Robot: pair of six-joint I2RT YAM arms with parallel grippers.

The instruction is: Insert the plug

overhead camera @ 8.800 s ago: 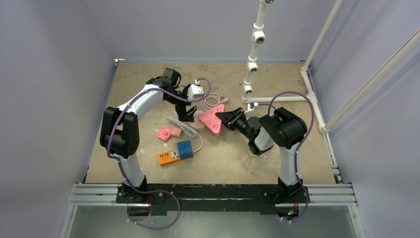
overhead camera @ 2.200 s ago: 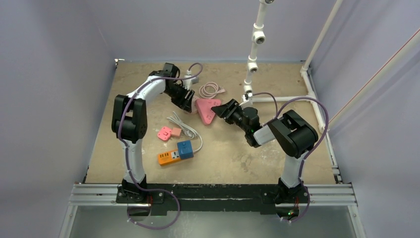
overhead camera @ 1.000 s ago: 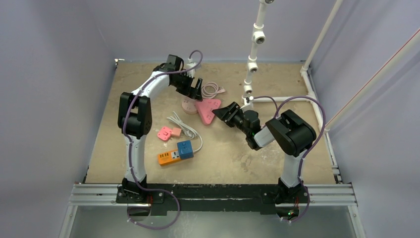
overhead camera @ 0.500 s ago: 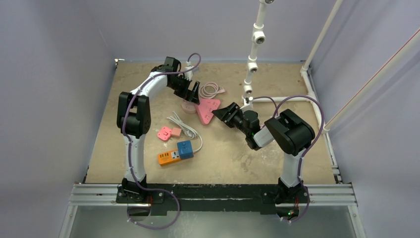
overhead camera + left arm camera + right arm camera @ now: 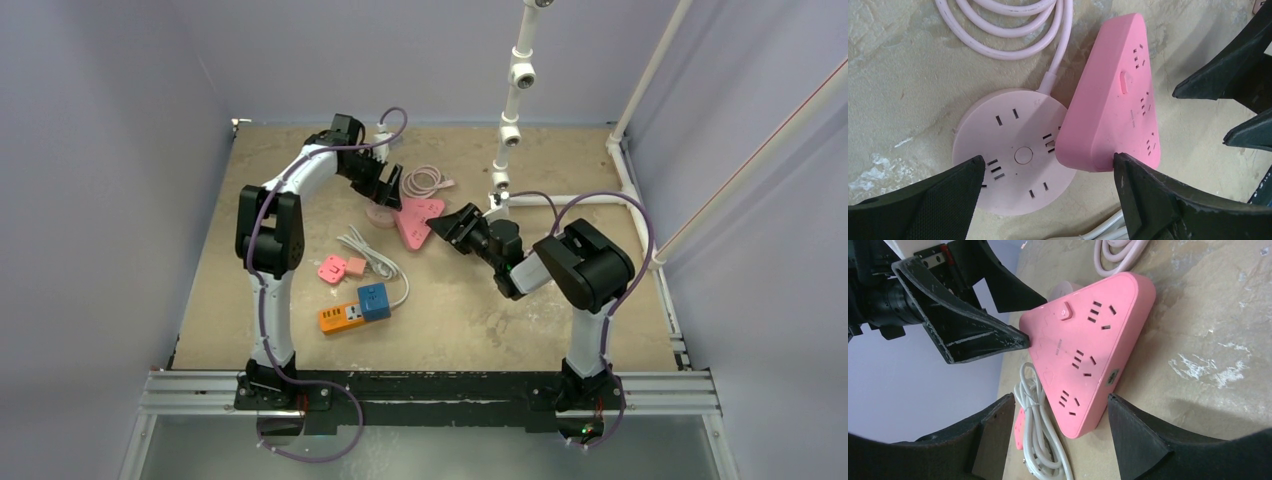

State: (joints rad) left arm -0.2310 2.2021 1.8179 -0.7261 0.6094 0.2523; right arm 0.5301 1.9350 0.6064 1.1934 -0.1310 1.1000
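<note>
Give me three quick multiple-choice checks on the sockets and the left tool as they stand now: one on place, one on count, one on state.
1. In the top view, where is the triangular pink strip relative to the round pink socket?
A. To its right, edges meeting
B. To its left, well apart
C. Stacked squarely on top of it

2. How many outlet groups show on the strip's top face?
A. One
B. Three
C. Six

3. What is the left tool doing?
A. Shut on the socket
B. Shut on the strip
C. Open, holding nothing

Key:
1 A: the left wrist view shows the strip's corner against the socket's rim.
2 B: the right wrist view shows three groups in a row.
3 C: its fingers stand wide apart, clamped on nothing.
</note>
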